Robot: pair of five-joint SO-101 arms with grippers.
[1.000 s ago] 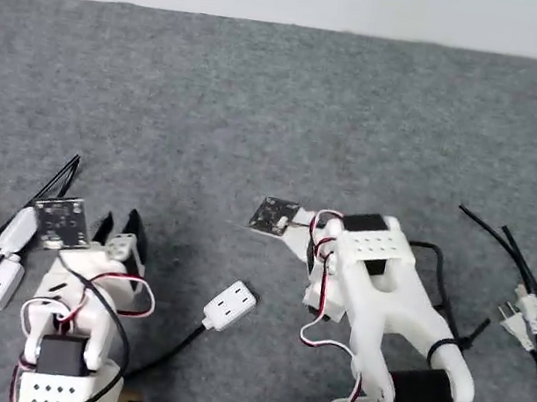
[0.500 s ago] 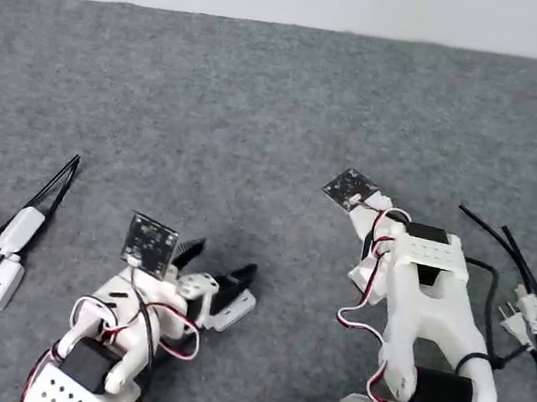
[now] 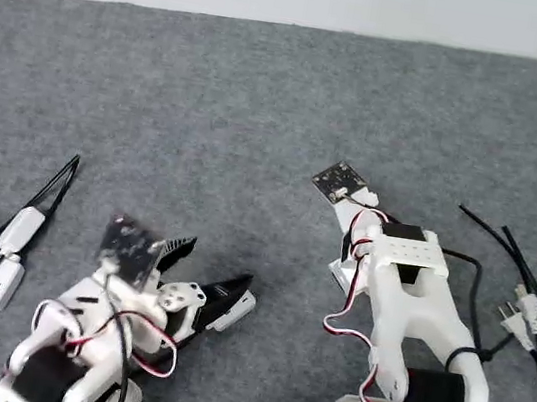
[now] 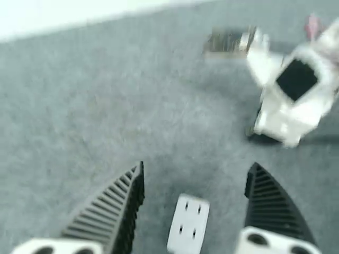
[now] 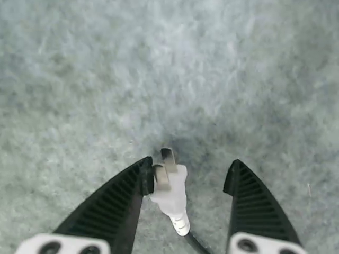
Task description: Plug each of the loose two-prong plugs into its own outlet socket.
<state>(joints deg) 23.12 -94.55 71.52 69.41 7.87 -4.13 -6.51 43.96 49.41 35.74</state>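
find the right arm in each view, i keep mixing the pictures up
High view: right arm, white, on the grey mat, right of the outlet socket.
Left wrist view: blurred white arm beyond the outlet socket.
Right wrist view: its gripper, black fingers either side of a two-prong plug.
Shared landmark: the small circuit board on its wrist, in the high and left wrist views.

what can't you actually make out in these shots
1. Right wrist view: whether the plug rests on the table or is lifted, since the camera looks straight down on it.
2. Left wrist view: the socket, its lower end cut off by the picture's edge.
3. High view: the loose plugs by the right edge, too small to count prongs.
4. Left wrist view: the right arm, blurred.
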